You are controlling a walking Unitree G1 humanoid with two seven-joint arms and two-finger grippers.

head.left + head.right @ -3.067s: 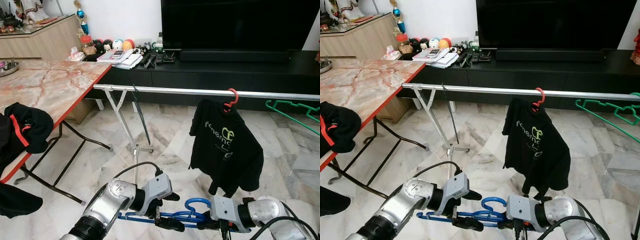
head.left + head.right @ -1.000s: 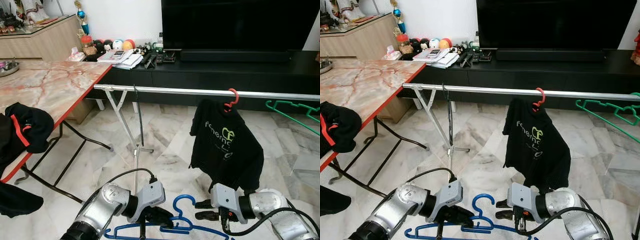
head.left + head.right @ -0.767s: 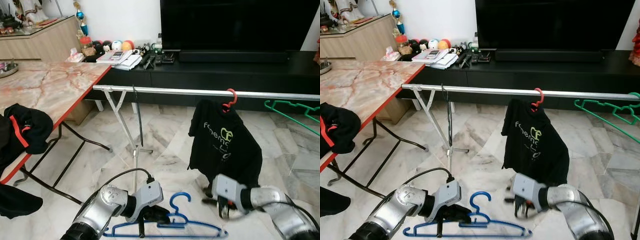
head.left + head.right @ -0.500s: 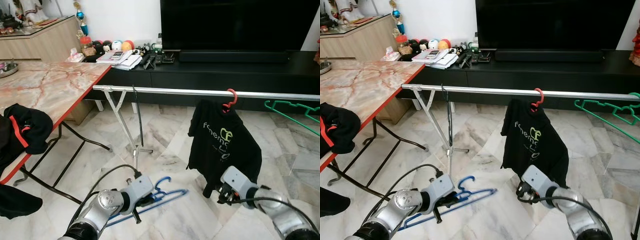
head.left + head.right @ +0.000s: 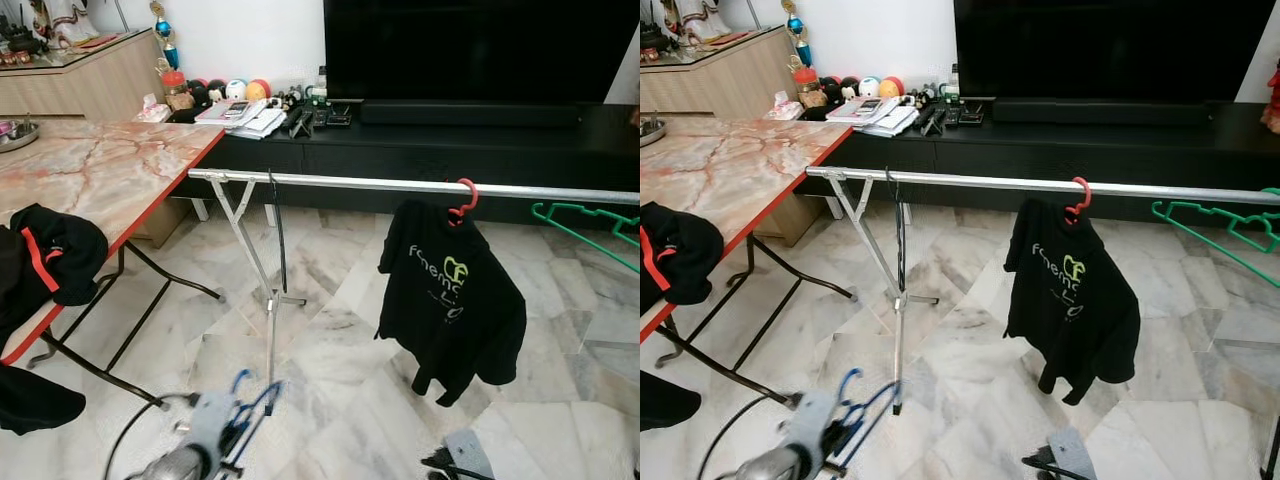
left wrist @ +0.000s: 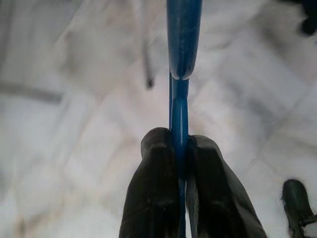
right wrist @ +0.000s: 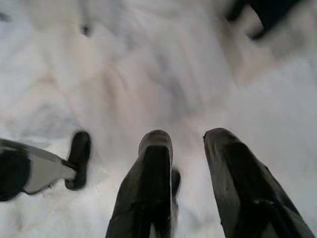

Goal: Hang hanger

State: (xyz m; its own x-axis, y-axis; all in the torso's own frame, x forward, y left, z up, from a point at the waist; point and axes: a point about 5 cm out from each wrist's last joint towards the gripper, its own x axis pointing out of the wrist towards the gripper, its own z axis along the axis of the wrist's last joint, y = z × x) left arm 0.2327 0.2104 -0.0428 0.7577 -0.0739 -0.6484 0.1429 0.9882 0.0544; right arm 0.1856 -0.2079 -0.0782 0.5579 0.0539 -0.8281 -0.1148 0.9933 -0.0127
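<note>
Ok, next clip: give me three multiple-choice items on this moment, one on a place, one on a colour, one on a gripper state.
1. Where does the black shirt hang?
A. On the rail
B. On the table edge
C. On the TV stand

2. What colour is the hanger in the left gripper?
A. Red
B. Blue
C. Green

3. How do the right gripper's jaws stand?
A. Shut on a hanger
B. Shut on a shirt
C. Open, holding nothing

Answers:
1. A: its red hanger hooks over the silver rail.
2. B: the left wrist view shows a blue bar pinched between the jaws.
3. C: the right wrist view shows a gap between the jaws, with only floor beyond.
</note>
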